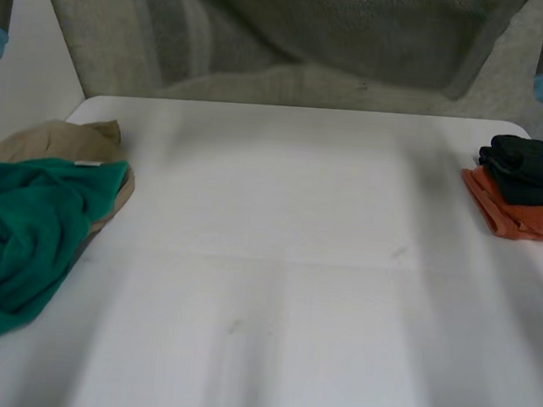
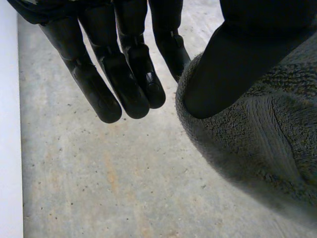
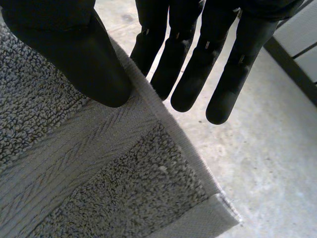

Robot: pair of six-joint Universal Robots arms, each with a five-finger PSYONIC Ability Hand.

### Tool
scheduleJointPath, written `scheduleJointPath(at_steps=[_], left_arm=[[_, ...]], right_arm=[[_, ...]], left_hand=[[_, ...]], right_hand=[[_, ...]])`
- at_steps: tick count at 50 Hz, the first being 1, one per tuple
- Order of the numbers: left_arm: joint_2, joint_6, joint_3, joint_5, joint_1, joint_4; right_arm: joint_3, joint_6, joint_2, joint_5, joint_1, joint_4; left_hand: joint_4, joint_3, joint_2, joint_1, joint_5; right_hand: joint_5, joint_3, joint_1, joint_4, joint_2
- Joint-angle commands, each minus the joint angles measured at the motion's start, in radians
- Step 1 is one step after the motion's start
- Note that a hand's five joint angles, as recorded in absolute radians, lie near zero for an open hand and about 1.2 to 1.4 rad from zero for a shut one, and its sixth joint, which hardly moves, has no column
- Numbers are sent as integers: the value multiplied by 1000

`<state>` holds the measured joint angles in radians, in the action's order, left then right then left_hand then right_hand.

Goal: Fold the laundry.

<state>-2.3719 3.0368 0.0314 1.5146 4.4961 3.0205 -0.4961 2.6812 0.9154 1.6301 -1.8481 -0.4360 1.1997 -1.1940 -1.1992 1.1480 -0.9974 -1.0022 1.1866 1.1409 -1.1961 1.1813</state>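
A grey towel (image 1: 339,41) hangs spread out above the far edge of the white table (image 1: 286,260), between my two arms. In the left wrist view my left hand (image 2: 233,64) has its thumb pressed on a bunched part of the towel (image 2: 257,144), pinching it against a finger behind, while the other fingers (image 2: 124,79) are straight beside it. In the right wrist view my right hand (image 3: 69,54) pinches the towel (image 3: 74,168) along its hemmed edge near a corner, thumb in front and straight fingers (image 3: 193,64) behind.
A crumpled green cloth (image 1: 27,233) lies over a tan cloth (image 1: 71,138) at the table's left edge. At the right edge sits a folded stack, black (image 1: 530,170) on orange (image 1: 518,216). A concrete surface lies behind the hands.
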Motion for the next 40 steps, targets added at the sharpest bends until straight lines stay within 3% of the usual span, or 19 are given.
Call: scheduleJointPath(at_steps=[1, 11, 17, 27, 30, 32, 40], left_arm=[[57, -3, 295, -11, 32, 29], [60, 60, 706, -31, 54, 8], [48, 232, 936, -56, 83, -12], [62, 419, 1101, -85, 91, -20], [79, 471, 1134, -89, 89, -2], [92, 510, 1168, -99, 87, 21], [148, 677, 1326, -145, 90, 167]], right_arm=[[-211, -4, 74, -33, 6, 49], [-591, 28, 112, -145, 20, 224], [-788, -26, 71, -196, 18, 241], [-874, -64, 65, -205, 18, 237], [-877, -41, 69, -207, 15, 241], [-880, -29, 69, -208, 15, 241], [-891, 17, 80, -210, 10, 241]], left_hand=[[197, -202, -197, 248, -224], [197, -202, -197, 248, -224], [197, -202, -197, 248, -224], [197, -202, -197, 248, -224], [10, -16, -10, 62, -38], [-262, 257, 262, -211, 235], [-572, 566, 571, -520, 544]], right_hand=[[-220, 210, 255, -200, 215], [-220, 210, 255, -200, 215], [-220, 210, 255, -200, 215], [-220, 210, 255, -200, 215], [-220, 210, 255, -200, 215], [-220, 210, 255, -200, 215], [-220, 210, 255, -200, 215]])
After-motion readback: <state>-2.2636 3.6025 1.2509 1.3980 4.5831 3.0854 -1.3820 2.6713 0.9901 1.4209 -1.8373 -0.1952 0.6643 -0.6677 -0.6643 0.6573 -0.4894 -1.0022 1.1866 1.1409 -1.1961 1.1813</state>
